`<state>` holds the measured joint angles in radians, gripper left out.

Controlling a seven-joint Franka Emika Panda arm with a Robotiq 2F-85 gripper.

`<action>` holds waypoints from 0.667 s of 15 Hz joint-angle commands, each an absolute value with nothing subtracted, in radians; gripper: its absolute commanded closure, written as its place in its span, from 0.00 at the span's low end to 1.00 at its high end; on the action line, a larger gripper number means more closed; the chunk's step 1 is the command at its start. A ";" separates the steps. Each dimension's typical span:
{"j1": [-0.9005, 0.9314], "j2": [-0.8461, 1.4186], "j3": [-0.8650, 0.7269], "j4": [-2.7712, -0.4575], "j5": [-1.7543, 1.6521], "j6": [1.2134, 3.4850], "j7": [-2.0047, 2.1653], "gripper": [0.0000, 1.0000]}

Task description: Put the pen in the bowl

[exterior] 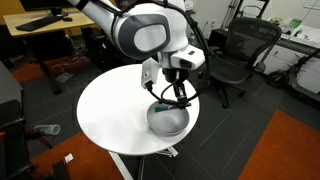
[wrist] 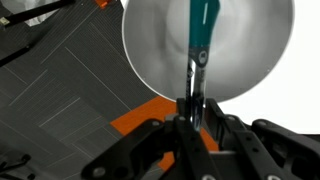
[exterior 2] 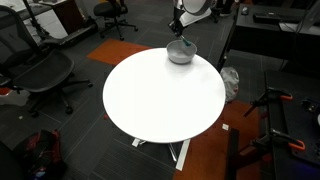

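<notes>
Round white table (exterior 2: pixel 160 100), black office chair (exterior: pixel 240 52) behind it, orange carpet patch (exterior: pixel 285 150), wooden desk (exterior: pixel 40 28) beyond.

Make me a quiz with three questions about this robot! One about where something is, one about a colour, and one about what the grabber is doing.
1. Where is the bowl?
A. On the floor
B. In the very middle of the table
C. On the table, near its edge

2. What colour is the pen?
A. Teal-blue
B. Red
C. Yellow

3. What is the gripper doing?
A. It is wide open and empty
B. It is shut on the pen, above the bowl
C. It is lying flat on the table

Answers:
1. C, since both exterior views show the bowl close to the table's rim.
2. A, since the wrist view shows a teal-blue barrel.
3. B, since the wrist view shows the fingers closed on the pen, with the bowl beyond it.
</notes>
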<state>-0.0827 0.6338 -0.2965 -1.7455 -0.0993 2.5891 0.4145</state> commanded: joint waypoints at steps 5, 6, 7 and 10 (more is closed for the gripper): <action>-0.085 0.583 -0.282 -1.789 -0.086 2.609 0.377 0.13; -0.083 0.571 -0.279 -1.798 -0.085 2.605 0.374 0.05; -0.084 0.549 -0.273 -1.815 -0.084 2.607 0.364 0.01; -0.080 0.482 -0.258 -1.870 -0.089 2.607 0.331 0.00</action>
